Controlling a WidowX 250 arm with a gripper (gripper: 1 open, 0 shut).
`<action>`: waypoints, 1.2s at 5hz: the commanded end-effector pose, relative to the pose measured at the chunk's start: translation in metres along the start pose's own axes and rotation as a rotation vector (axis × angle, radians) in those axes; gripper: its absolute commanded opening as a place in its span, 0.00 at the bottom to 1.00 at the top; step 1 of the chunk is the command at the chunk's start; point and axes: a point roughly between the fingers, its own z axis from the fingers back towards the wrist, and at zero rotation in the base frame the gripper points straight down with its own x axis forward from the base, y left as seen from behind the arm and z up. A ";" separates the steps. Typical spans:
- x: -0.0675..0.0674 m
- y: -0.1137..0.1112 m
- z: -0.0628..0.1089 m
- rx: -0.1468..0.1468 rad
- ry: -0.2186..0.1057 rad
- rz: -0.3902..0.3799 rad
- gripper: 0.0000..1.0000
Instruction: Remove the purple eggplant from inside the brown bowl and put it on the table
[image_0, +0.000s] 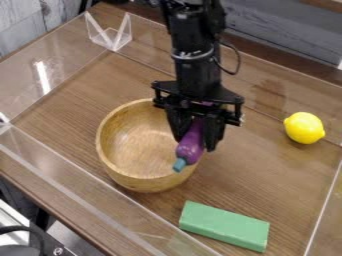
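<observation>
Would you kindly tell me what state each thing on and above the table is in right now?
Claw: shut on the eggplant, over the bowl's right side in the picture.
Eggplant: held, tilted, teal end down.
Bowl: upright, open side up.
Lemon: lying free on the table.
Green block: lying flat on the table.
Table: bearing the bowl, lemon and block.

the dark brown wood-grain counter (70, 104) carries the round wooden bowl (118, 136), with the green rectangular block (225, 226) nearer the camera and to its right. the yellow lemon (305, 127) lies well apart from the bowl, over by the right side.
</observation>
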 end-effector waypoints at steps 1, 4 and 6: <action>0.006 -0.008 0.000 -0.001 -0.041 -0.007 0.00; 0.003 -0.022 -0.026 0.010 -0.028 -0.014 0.00; 0.003 -0.029 -0.041 0.010 -0.023 -0.019 0.00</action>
